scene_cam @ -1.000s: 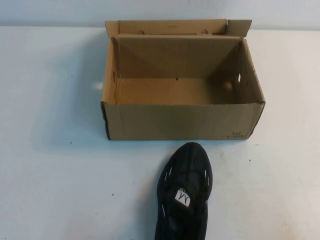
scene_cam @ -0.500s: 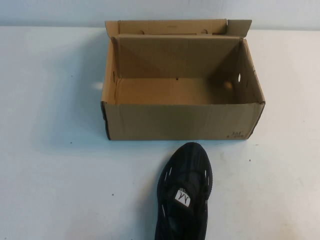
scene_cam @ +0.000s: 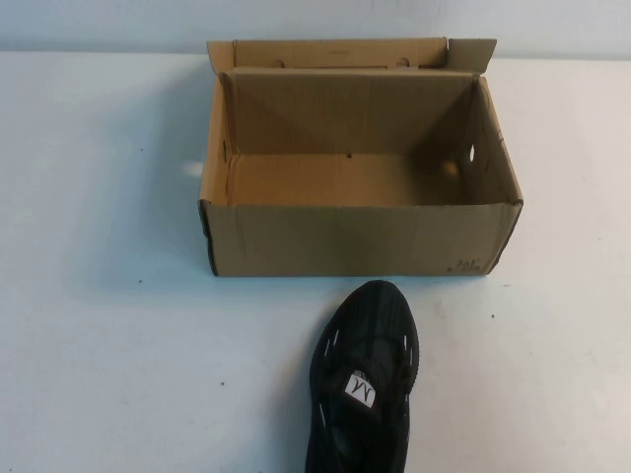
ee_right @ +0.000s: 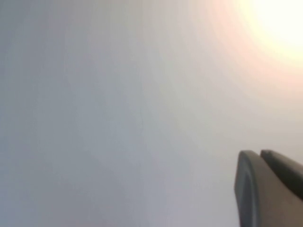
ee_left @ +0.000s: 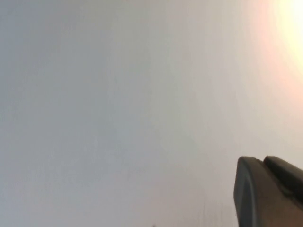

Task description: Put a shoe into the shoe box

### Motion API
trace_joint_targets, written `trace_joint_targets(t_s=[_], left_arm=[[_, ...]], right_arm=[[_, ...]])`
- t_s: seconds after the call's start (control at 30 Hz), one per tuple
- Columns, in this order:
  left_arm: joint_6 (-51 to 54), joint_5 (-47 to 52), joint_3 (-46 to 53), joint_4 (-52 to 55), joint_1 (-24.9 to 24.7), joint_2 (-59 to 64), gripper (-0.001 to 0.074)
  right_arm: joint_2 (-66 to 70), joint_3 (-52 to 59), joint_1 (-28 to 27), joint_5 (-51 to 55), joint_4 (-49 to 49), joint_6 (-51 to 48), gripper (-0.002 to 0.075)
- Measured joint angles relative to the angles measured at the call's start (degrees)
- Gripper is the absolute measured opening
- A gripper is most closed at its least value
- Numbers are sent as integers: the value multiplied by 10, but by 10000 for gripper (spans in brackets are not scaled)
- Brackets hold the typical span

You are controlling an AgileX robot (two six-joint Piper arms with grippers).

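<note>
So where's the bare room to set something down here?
Bare table lies left of the shoe and box, and to their right. The box floor is bare too. It is tight only between toe and box. Left hand and right hand show only in the wrist views.

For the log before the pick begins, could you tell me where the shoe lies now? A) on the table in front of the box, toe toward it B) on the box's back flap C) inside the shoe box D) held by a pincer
A: the shoe lies on the table just short of the shoe box, toe toward it; the left pincer and the right pincer show only in their wrist views, over a blank surface.
</note>
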Motion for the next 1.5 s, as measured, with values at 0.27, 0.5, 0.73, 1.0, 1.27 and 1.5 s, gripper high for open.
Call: trace_joint_targets(t_s=[0.27,0.5,0.73,1.0,1.27,1.5], left_arm=[[0,-146,0,0,0,0,-1],[-16,-260,0,-21,0,0,-1],[-35,-297,-83,-39,0,-1,-1],[-35,-82,-270,-42,0,-2,-1],[-35,98,-382,-45,0,59,-1],[-9,370,-394,-45,0,124,-1]], right_arm=[[0,0,0,-180,0,0,-16],[0,0,0,-313,0,42,-16],[0,-54,0,-373,0,64,-16],[-2,-282,0,-122,-4,157,-16],[62,-483,-1,290,-4,192,-16],[138,-499,-1,501,-13,179,-16]])
